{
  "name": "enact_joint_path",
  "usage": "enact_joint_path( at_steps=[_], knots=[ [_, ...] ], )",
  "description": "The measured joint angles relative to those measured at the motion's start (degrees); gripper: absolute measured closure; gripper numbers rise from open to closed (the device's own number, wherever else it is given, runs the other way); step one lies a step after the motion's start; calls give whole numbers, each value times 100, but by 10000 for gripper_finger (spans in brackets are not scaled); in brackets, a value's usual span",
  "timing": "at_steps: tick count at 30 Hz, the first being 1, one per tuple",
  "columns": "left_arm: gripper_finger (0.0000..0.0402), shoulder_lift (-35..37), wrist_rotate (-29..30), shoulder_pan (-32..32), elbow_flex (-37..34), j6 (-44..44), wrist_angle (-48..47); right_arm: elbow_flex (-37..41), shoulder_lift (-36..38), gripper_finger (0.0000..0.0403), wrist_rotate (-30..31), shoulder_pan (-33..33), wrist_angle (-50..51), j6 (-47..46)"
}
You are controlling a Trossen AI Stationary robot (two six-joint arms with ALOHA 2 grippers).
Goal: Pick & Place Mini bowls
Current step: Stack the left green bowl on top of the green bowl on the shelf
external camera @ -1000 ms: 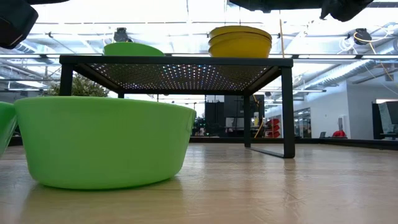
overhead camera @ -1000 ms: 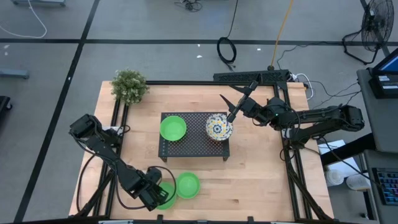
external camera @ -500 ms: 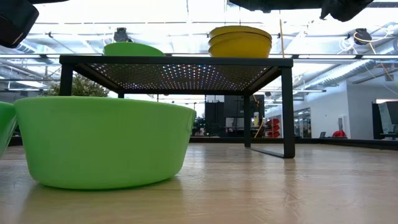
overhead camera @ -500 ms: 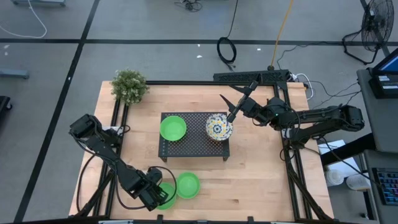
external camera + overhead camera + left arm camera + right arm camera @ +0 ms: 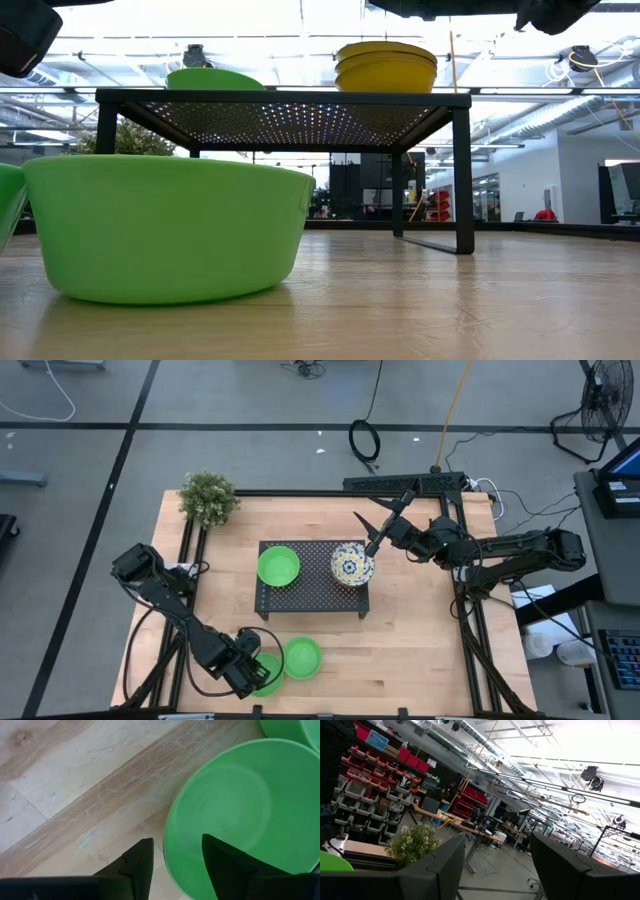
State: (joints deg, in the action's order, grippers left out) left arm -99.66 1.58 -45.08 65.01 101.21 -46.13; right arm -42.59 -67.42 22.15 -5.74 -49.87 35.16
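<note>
Nothing has moved since the earlier frames: the left claw still straddles the rim of a green bowl near the bench's front edge, fingers spread and not yet clenched, next to a second green bowl. So that pick looks stalled at the grasp. On the rack, a third green bowl and the floral stack sit unchanged, the right claw open near the stack.

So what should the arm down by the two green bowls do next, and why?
Probably close its jaws. The left gripper is open, astride the rim of the near bright green plastic bowl on the wooden table, one finger inside, one outside. That bowl isn't gripped or lifted yet, so pinching the rim looks like the next step.
</note>
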Motion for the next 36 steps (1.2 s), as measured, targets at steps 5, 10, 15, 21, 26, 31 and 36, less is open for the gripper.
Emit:
enact_joint_path(
  at_steps=[5, 10, 15, 21, 26, 31, 36],
  knots=[
    [229, 0, 1, 0, 0, -2, 0, 0, 0, 188, 1, 0, 1, -1],
    [229, 0, 2, 0, 0, -2, -15, 0, 0, 188, 0, 0, 1, 0],
    [229, -2, 47, 0, 0, -6, -27, 0, 0, 188, 0, 0, 2, 0],
    [229, -2, 105, 0, 0, -46, -28, 0, 0, 188, 0, 0, 0, 0],
    [229, -2, 103, -7, 0, -48, -28, 0, 0, 188, 0, 0, 2, 0],
    [229, -2, 103, -34, 0, -49, -28, 0, 0, 188, 0, 0, 1, -1],
    [229, -2, 99, -74, 0, -48, -28, 0, 0, 188, 0, 0, 1, -1]
  ],
)
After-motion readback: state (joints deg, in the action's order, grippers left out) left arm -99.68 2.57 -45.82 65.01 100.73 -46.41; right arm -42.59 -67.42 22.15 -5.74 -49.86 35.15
